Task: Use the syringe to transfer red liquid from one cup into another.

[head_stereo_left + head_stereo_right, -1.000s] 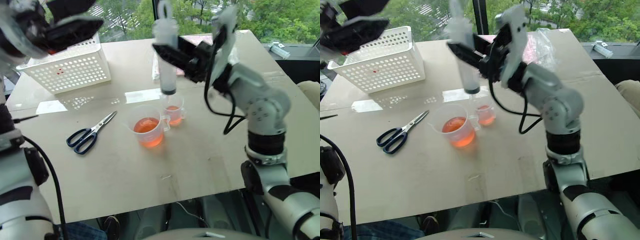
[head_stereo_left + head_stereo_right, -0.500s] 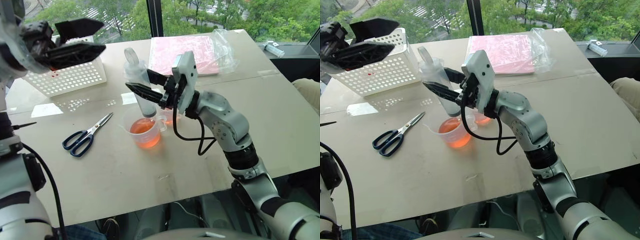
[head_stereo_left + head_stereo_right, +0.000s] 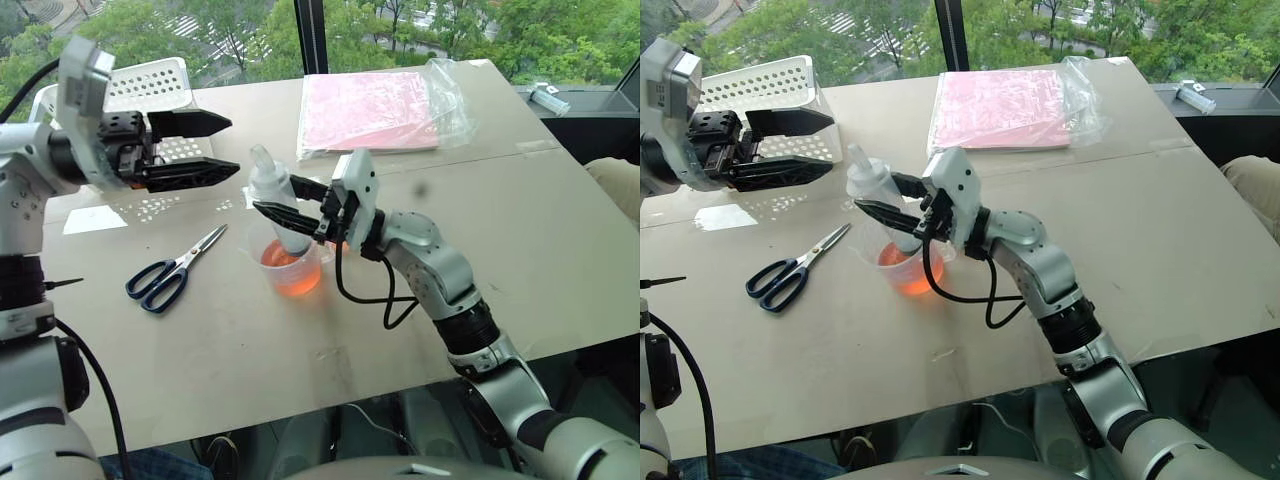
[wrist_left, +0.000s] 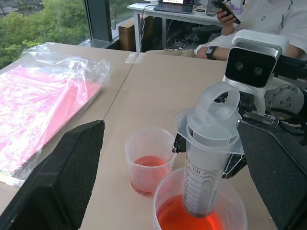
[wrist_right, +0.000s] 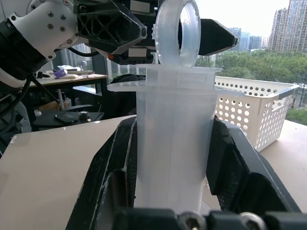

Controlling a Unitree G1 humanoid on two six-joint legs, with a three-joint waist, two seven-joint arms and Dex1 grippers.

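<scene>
My right gripper (image 3: 275,196) is shut on the barrel of the syringe (image 3: 272,192), a clear tube with a ring-topped plunger. The syringe stands nearly upright, its lower end dipped into the red liquid (image 4: 169,221) of the larger beaker (image 3: 300,280). The smaller cup (image 4: 146,162) stands just behind the beaker, with a little red liquid in it. My left gripper (image 3: 236,146) hangs open to the left of the plunger ring and a little above it, pointing toward it without touching. In the left wrist view, its black fingers (image 4: 62,182) frame the syringe (image 4: 207,158).
Blue-handled scissors (image 3: 170,270) lie left of the beaker. A white perforated basket (image 3: 150,85) stands at the back left. A pink sheet in a plastic bag (image 3: 375,105) lies at the back centre. A seated person (image 4: 261,17) is beyond the table's right side.
Both arms have come down. The right gripper lowered the syringe from above the cups into the beaker's liquid. The open left gripper sank toward the plunger top.
</scene>
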